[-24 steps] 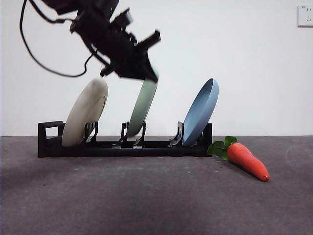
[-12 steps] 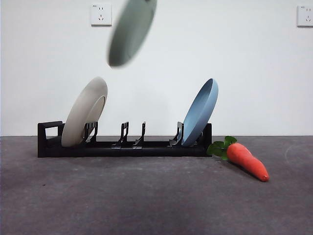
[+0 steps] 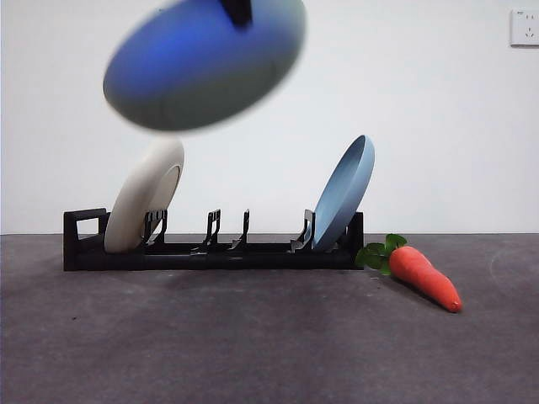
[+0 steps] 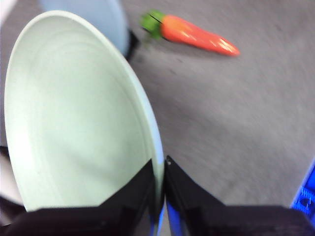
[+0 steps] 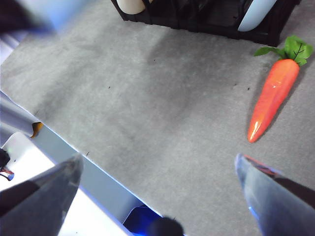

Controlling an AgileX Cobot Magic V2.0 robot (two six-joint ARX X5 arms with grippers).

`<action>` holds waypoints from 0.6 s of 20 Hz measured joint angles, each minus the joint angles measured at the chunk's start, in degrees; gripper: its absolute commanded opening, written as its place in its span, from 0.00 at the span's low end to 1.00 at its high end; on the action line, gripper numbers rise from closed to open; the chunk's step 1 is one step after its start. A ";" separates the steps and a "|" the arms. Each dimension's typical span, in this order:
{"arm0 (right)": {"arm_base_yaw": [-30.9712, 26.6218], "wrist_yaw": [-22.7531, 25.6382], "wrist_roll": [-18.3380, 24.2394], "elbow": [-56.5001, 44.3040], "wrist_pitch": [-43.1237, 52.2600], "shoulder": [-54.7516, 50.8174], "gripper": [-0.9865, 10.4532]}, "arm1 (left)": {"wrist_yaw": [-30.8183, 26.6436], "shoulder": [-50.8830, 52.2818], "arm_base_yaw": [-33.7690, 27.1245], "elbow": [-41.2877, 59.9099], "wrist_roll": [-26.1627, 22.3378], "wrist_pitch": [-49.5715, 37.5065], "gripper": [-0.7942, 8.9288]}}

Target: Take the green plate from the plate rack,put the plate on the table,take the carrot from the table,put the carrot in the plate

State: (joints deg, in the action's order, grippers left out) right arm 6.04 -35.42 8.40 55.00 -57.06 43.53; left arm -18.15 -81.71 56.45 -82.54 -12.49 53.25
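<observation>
My left gripper (image 4: 160, 169) is shut on the rim of the green plate (image 4: 74, 118). It holds the plate high in the air above the plate rack (image 3: 210, 251); in the front view the plate (image 3: 202, 67) is a large blurred disc at the top. The rack's middle slot is empty. The carrot (image 3: 424, 273) lies on the table (image 3: 253, 337) to the right of the rack, leaves toward the rack; it also shows in the left wrist view (image 4: 194, 32) and the right wrist view (image 5: 273, 98). My right gripper (image 5: 157, 179) is open above the table, apart from the carrot.
A cream-white plate (image 3: 145, 200) leans in the rack's left slot and a blue plate (image 3: 344, 192) in its right slot. A white wall stands behind the rack. The table's near edge (image 5: 64, 147) shows in the right wrist view.
The green plate was lifted out of the rack's middle slot, rose up, and now tilts flatter and nearer the camera. The dark arm has left the front view except a tip.
</observation>
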 measured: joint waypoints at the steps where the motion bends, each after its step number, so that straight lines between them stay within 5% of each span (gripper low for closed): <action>1: 0.00 0.00 0.00 0.00 0.02 0.00 0.56 | -0.81 -0.02 1.36 4.11 0.00 -2.45 0.08; 6: 0.00 -0.02 -0.02 0.00 0.04 0.00 0.56 | -4.96 -2.03 5.14 21.03 -2.38 -17.88 0.08; 12: 0.00 -0.02 -0.02 0.00 0.04 0.00 0.56 | -6.80 -11.43 6.14 25.18 -6.43 -25.00 0.08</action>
State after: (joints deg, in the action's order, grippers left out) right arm 6.04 -35.44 8.38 55.00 -57.01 43.53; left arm -24.95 -93.14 62.59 -57.36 -18.92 28.25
